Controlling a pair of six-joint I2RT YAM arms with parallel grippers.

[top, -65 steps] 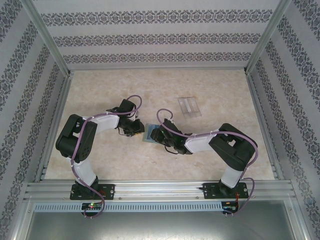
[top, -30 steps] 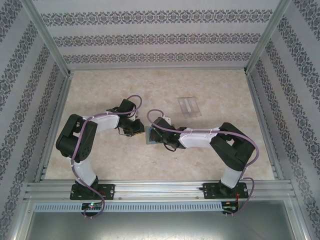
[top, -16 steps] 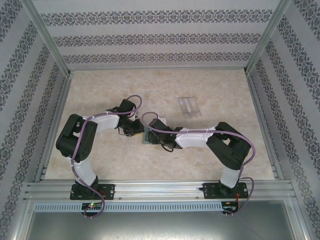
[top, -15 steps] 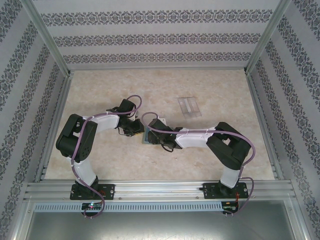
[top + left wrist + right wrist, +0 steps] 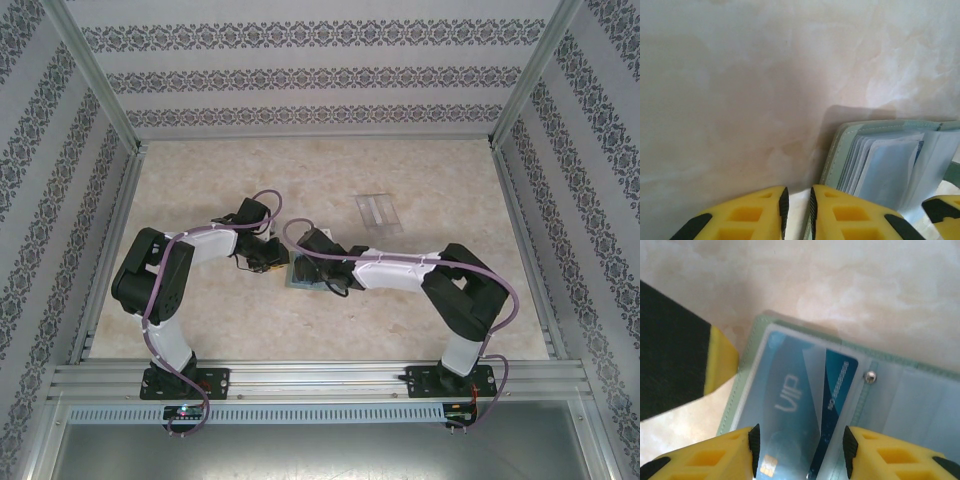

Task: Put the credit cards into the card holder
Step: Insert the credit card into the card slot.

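The grey-green card holder [image 5: 298, 283] lies open on the table between both grippers. A bluish credit card [image 5: 790, 400] marked VIP sits in its left clear pocket [image 5: 747, 370], one dark corner uncovered. My right gripper [image 5: 800, 445] hovers right over that card, open, its pads apart on either side of it with a gap on the right. My left gripper [image 5: 797, 205] sits at the holder's left edge [image 5: 832, 155], jaws nearly together, and the cover's edge runs in between them. In the top view the left gripper [image 5: 272, 262] and right gripper [image 5: 308, 268] almost meet.
A clear plastic box [image 5: 378, 212] lies on the table farther back and to the right. A metal snap stud [image 5: 869, 376] marks the holder's spine. One left finger [image 5: 715, 365] stands close beside the holder's left edge. Patterned walls enclose the table.
The right gripper has turned over the card holder, and its jaws have spread wider. The left arm has stayed where it was.
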